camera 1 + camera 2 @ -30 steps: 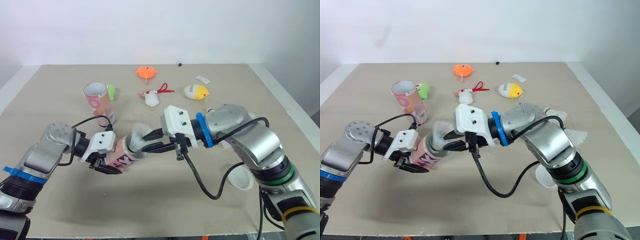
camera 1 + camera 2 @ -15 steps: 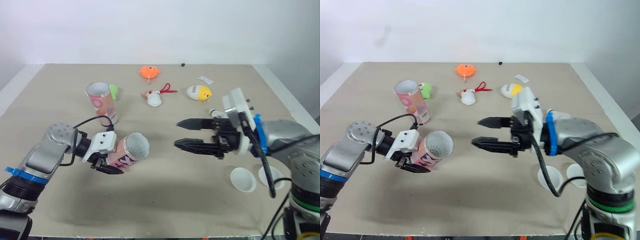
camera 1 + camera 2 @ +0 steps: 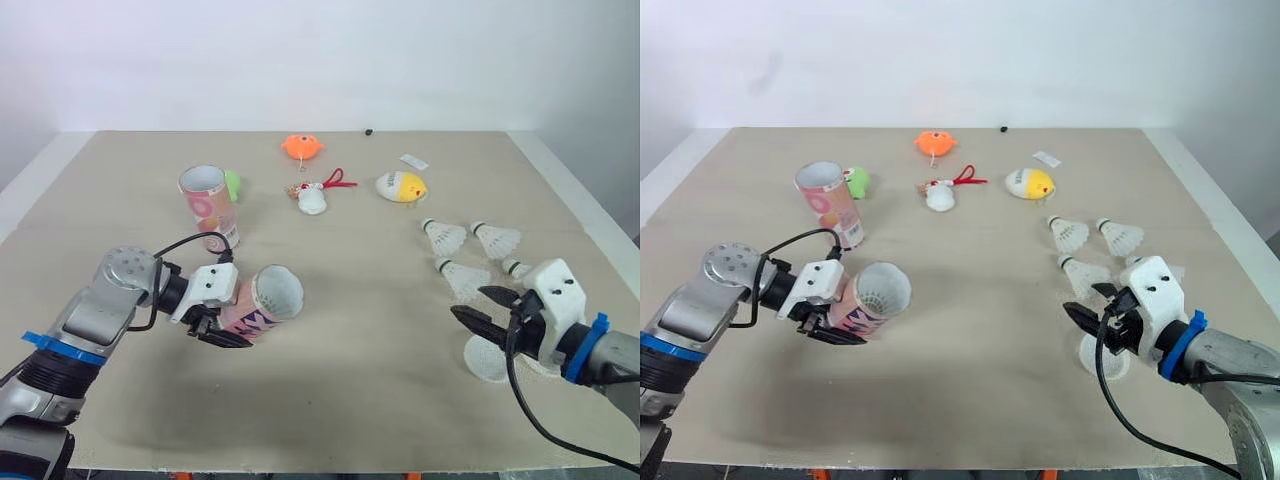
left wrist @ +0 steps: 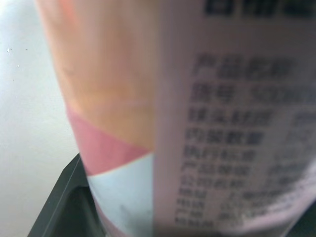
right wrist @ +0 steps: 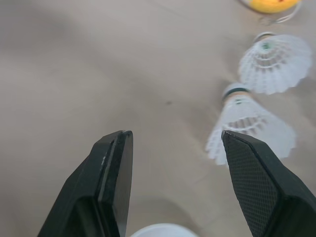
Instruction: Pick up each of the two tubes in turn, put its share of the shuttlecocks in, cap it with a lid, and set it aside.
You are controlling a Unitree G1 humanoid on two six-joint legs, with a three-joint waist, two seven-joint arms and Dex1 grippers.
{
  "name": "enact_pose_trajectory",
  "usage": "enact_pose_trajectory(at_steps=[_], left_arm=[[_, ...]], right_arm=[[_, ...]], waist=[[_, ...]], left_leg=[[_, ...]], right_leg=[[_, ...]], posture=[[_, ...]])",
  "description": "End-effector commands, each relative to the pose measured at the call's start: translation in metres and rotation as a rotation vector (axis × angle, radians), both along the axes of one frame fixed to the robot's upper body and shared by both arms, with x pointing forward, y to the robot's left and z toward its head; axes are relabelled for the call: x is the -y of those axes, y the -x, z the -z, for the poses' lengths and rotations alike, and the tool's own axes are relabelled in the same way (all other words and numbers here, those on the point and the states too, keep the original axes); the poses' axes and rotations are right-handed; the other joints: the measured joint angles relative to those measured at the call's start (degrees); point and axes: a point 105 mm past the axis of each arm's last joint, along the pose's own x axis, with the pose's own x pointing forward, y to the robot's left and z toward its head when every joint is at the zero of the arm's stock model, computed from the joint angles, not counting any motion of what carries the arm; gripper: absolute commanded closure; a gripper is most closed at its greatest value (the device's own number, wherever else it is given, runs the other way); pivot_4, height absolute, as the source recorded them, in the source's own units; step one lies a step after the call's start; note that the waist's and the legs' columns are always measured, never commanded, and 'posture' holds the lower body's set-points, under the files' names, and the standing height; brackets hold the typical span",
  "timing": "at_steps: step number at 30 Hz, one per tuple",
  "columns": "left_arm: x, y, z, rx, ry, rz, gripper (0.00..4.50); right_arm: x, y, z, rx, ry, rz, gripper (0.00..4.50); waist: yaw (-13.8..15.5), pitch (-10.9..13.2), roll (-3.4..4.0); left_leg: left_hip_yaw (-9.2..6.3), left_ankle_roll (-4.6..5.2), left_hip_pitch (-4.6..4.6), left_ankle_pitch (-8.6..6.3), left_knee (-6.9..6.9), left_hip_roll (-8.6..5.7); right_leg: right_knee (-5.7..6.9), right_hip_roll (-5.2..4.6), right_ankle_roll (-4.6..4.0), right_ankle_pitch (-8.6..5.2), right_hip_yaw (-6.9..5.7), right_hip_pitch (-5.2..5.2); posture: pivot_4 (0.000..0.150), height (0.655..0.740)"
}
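Printed tube clamped in left gripper, mouth tilted toward right gripper, jaws apart. Nearest shuttlecock just ahead: featherlight, skirt probably crushable; pinch rounded base.

A beige table meets a plain white wall, evenly lit; flooring possibly grey beyond

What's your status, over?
Left hand shut on pink tube, held sideways, uncapped. Right hand open, empty, beside four loose shuttlecocks, white lid below. Second tube upright beyond, out of the way.
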Motion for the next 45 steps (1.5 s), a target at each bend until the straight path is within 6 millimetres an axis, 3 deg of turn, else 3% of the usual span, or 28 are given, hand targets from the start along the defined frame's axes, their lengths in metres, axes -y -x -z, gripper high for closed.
enact_pose_trajectory(at_steps=[1,8,23,24,25,30,34,37,41,45], left_arm=[[0.008,0.009,0.017,-0.069,-0.016,0.038,1.51],[0.001,0.011,0.017,-0.078,-0.020,0.001,1.51],[-0.001,0.013,0.014,-0.069,-0.014,-0.020,1.51],[-0.001,0.013,0.014,-0.068,-0.014,-0.020,1.51],[-0.001,0.013,0.013,-0.067,-0.014,-0.021,1.51],[-0.001,0.013,0.012,-0.065,-0.014,-0.025,1.51],[-0.001,0.013,0.013,-0.067,-0.014,-0.025,1.51],[-0.001,0.013,0.013,-0.068,-0.013,-0.024,1.51],[-0.001,0.011,0.014,-0.069,-0.013,-0.021,1.51],[0.000,0.009,0.015,-0.070,-0.013,-0.016,1.51]], right_arm=[[0.014,-0.011,0.012,0.006,0.008,0.063,1.39],[0.029,-0.035,0.025,-0.005,-0.029,0.134,1.39],[0.021,-0.069,0.039,0.004,-0.046,0.143,1.39],[0.022,-0.072,0.039,0.012,-0.045,0.152,1.89],[0.022,-0.074,0.039,0.018,-0.043,0.152,2.04],[0.013,-0.070,0.035,0.040,-0.058,0.092,4.35],[0.007,-0.063,0.028,0.055,-0.076,0.038,4.44],[-0.010,-0.049,0.014,0.051,-0.105,-0.091,4.44],[-0.060,-0.019,-0.024,0.078,-0.080,-0.427,4.44],[-0.099,-0.002,-0.053,0.119,0.016,-0.688,4.44]], waist=[[0.0,0.0,-0.03],[-0.1,0.0,0.03],[-0.1,0.0,0.04],[-0.2,0.0,0.03],[-0.3,0.0,0.04],[-0.3,0.0,0.04],[-0.3,0.0,0.04],[-0.3,0.0,0.04],[-0.4,0.0,0.09],[-0.6,0.0,0.06]], left_leg=[[-0.01,0.00,0.00,0.00,0.01,-0.03],[0.03,0.11,-0.05,-0.07,-0.03,-0.23],[0.02,0.15,-0.05,-0.09,-0.08,-0.24],[0.02,0.16,-0.04,-0.10,-0.09,-0.23],[0.01,0.17,-0.04,-0.11,-0.09,-0.22],[0.01,0.23,-0.06,-0.14,-0.09,-0.24],[0.00,0.28,-0.06,-0.17,-0.09,-0.25],[0.01,0.29,-0.05,-0.18,-0.09,-0.24],[0.00,0.30,-0.05,-0.18,-0.08,-0.23],[-0.03,0.30,-0.01,-0.18,-0.04,-0.21]], right_leg=[[-0.01,-0.02,0.03,-0.02,0.02,0.03],[-0.02,-0.20,0.21,-0.14,0.11,0.02],[-0.02,-0.19,0.26,-0.16,0.09,0.02],[-0.02,-0.19,0.26,-0.16,0.09,0.02],[-0.02,-0.18,0.27,-0.15,0.09,0.02],[-0.02,-0.19,0.45,-0.08,0.08,0.02],[-0.02,-0.20,0.47,-0.11,0.08,0.03],[-0.02,-0.19,0.46,-0.11,0.08,0.02],[-0.01,-0.19,0.47,-0.11,0.08,0.02],[-0.01,-0.19,0.42,-0.08,0.05,0.06]], posture=[[0.150,0.7400],[0.150,0.7400],[0.150,0.7400],[0.150,0.7400],[0.150,0.7400],[0.150,0.7400],[0.150,0.7400],[0.150,0.7400],[0.150,0.7400],[0.150,0.7400]])
